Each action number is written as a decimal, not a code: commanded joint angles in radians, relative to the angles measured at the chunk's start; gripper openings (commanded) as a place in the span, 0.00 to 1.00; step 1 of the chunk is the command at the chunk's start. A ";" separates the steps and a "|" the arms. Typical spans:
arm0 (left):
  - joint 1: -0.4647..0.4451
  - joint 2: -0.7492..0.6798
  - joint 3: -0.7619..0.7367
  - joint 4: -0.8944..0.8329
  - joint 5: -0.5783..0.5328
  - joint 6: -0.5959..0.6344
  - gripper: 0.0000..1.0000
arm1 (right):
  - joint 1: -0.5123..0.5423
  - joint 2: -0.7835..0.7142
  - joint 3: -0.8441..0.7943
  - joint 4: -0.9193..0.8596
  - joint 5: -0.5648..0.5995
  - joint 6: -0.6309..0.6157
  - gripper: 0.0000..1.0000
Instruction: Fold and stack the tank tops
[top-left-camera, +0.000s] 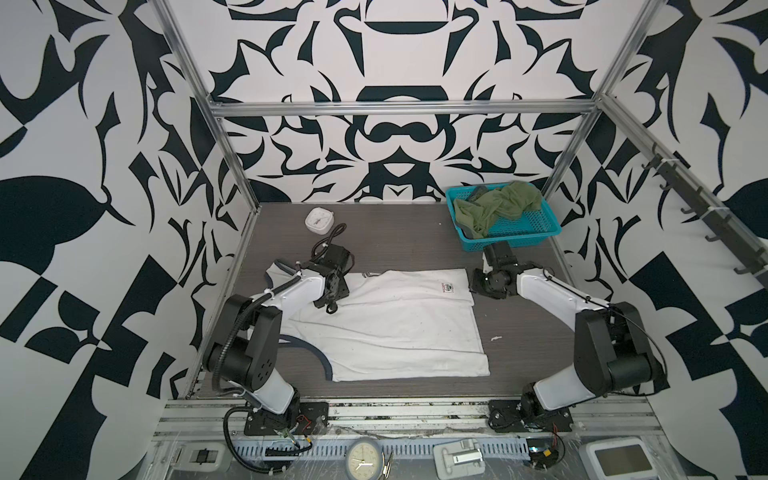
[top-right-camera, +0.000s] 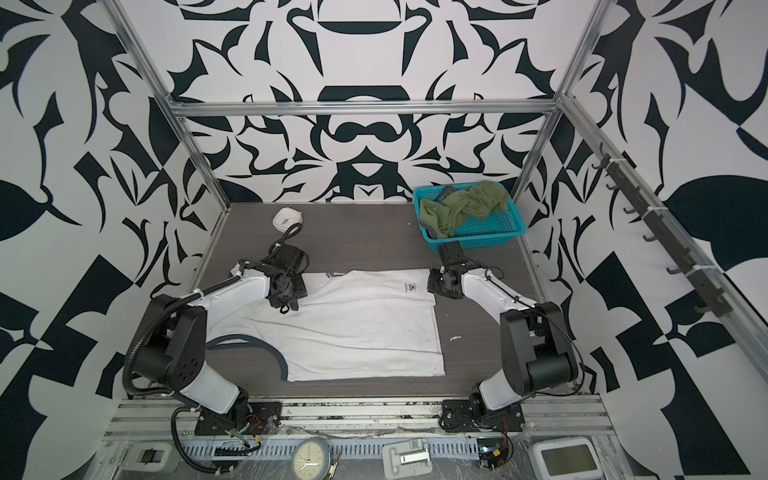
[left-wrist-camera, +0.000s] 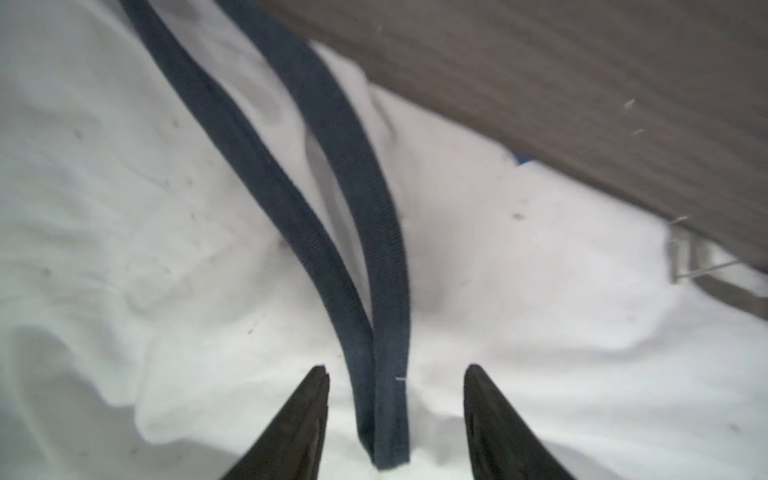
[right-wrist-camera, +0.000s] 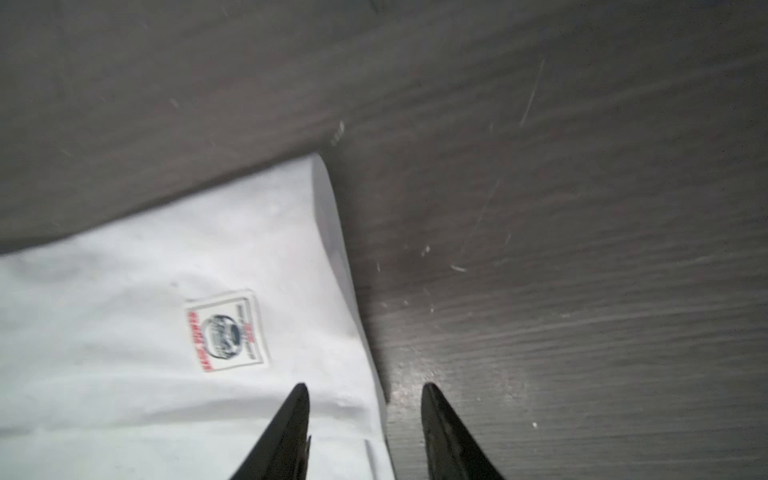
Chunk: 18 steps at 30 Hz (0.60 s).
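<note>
Both the left gripper (left-wrist-camera: 395, 370) and right gripper (right-wrist-camera: 365, 386) gape empty at the white navy-trimmed tank top (top-left-camera: 395, 324)'s far edge, with a teal plastic basket (top-left-camera: 536, 237) holding the olive-green tank top (top-left-camera: 494, 203) just behind the right.

I see the white top (top-left-camera: 395, 328) edged with navy trim (left-wrist-camera: 365, 232). Its label (right-wrist-camera: 226, 330) is white with red lettering and a blue emblem. The green top (top-left-camera: 494, 205) is olive, the mesh basket (top-left-camera: 528, 226) teal. The table (top-left-camera: 395, 245) is grey-brown wood grain, the walls (top-left-camera: 399, 54) black shapes on white, the clock (top-left-camera: 318, 220) white.
</note>
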 joint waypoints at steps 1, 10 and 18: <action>0.001 -0.016 0.065 -0.015 0.017 0.023 0.56 | 0.018 0.023 0.075 -0.001 -0.036 0.007 0.46; 0.007 0.204 0.189 0.065 0.113 0.043 0.56 | 0.110 0.282 0.243 0.071 -0.121 0.043 0.45; 0.102 0.288 0.116 0.120 0.131 -0.003 0.55 | 0.070 0.391 0.261 0.038 -0.032 0.060 0.41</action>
